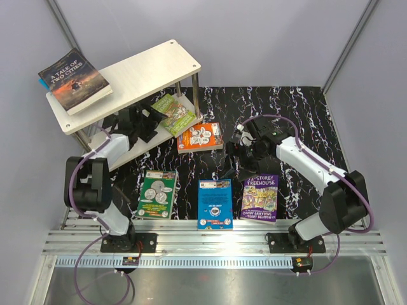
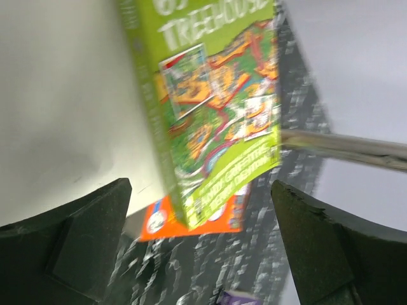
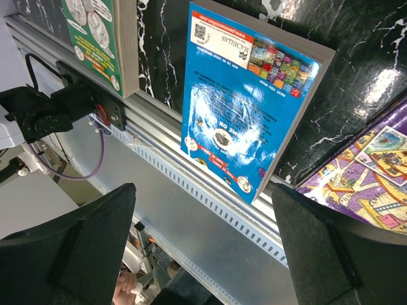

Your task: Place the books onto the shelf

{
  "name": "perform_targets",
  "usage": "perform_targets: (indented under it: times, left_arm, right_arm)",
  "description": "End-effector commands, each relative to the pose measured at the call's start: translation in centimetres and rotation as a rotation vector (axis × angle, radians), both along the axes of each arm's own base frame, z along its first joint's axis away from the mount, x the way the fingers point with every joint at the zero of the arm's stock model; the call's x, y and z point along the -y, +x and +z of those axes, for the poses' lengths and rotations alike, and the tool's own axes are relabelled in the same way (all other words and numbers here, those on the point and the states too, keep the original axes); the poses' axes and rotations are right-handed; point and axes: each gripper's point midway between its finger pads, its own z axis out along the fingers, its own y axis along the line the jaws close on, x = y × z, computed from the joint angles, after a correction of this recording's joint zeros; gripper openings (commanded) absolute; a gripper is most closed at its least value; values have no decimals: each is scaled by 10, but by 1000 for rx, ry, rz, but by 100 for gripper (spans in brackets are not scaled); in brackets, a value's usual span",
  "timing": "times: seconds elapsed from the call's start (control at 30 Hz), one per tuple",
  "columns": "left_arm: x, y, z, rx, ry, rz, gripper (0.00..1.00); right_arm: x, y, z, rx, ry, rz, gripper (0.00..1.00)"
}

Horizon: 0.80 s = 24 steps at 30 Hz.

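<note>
left claw (image 1: pixel 137 121): jaws apart, empty, just beside the lime book (image 1: pixel 173 114)
lime book: on the shelf's (image 1: pixel 152 67) lower board
dark book (image 1: pixel 75 81): on the top board
right claw (image 1: pixel 238 155): jaws apart, empty, near the blue book (image 1: pixel 215 203)

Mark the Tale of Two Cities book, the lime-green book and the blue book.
Tale of Two Cities book (image 1: pixel 75 81): top view, middle of front cover.
lime-green book (image 2: pixel 213 111): left wrist view, cover illustration.
blue book (image 3: pixel 248 108): right wrist view, middle of back cover.

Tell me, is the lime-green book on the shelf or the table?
On the shelf: the lime-green book lies flat on its lower board, one end overhanging.
</note>
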Motion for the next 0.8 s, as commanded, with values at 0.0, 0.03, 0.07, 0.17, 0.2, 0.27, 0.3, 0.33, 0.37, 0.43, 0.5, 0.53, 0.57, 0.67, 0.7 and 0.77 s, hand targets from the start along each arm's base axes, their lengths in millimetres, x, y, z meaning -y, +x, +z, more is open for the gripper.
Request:
perform_targets:
  times: [0.0, 0.03, 0.07, 0.17, 0.2, 0.27, 0.3, 0.33, 0.37, 0.43, 0.5, 0.53, 0.57, 0.67, 0.7, 0.77]
  left_arm:
    - [-28, -32, -4, -142, 212, 4, 99]
    - [-29, -34, 4, -134, 224, 3, 99]
    - [-29, -38, 7, -135, 229, -7, 99]
    - [-19, -58, 20, -112, 236, -67, 99]
    - [-16, -66, 20, -112, 251, -97, 99]
    - [2, -87, 24, -97, 242, -166, 99]
    - [11, -94, 25, -84, 238, -206, 99]
    - [30, -110, 16, -99, 236, -271, 99]
    - [40, -120, 18, -89, 249, -300, 99]
    - [69, -153, 4, -129, 290, -399, 99]
    - [80, -170, 3, -131, 302, -402, 99]
    - [89, -189, -10, -155, 303, -437, 99]
    - [91, -196, -15, -161, 304, -432, 99]
    - [83, -224, -33, -219, 327, -409, 99]
    - [77, -233, -38, -244, 343, -410, 99]
    - [76, -245, -37, -239, 372, -438, 99]
  right_arm:
    - [-7, 0, 13, 26, 72, 0, 95]
    - [-8, -1, 14, 21, 78, -3, 95]
    - [-8, -2, 13, 16, 85, -5, 95]
    - [-8, -4, 13, 11, 89, -13, 95]
    - [-8, -4, 14, 13, 92, -16, 95]
    - [-8, -7, 13, -1, 100, -25, 96]
    - [-8, -9, 10, -14, 101, -26, 97]
    - [-8, -10, 5, -37, 96, -31, 96]
    - [-7, -13, -3, -62, 81, -34, 96]
    - [-4, -15, -16, -93, 51, -46, 96]
    - [1, -18, -29, -114, 15, -61, 96]
    - [3, -21, -37, -135, 1, -70, 96]
    - [5, -23, -42, -146, -7, -75, 96]
    - [9, -31, -59, -189, -31, -90, 96]
    - [10, -33, -64, -200, -38, -92, 96]
    - [15, -40, -80, -229, -64, -101, 96]
